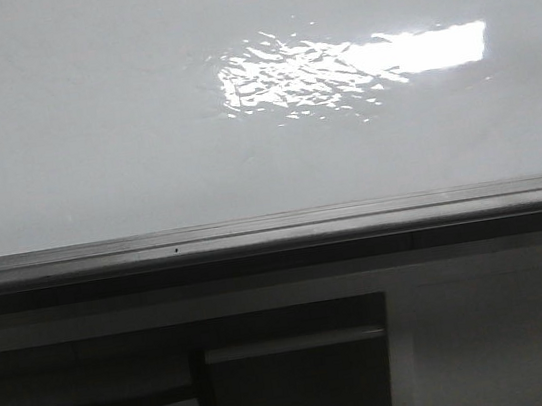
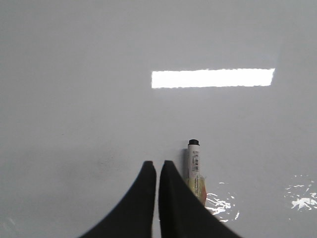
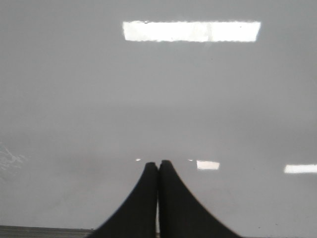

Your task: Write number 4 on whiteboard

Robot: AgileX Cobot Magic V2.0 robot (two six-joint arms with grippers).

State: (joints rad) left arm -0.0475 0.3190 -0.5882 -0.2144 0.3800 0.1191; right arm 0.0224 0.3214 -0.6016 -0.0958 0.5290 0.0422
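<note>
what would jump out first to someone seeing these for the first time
The bright glare patch on the glossy whiteboard, right of centre in the front view. Next, in the left wrist view, a marker lying on the board beside the closed left gripper. No digit is visible anywhere yet.

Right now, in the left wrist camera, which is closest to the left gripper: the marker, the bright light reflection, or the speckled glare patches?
1. The marker, lying right beside the left gripper.
2. The speckled glare patches, just past the marker on that side.
3. The bright light reflection, well ahead on the whiteboard.
</note>
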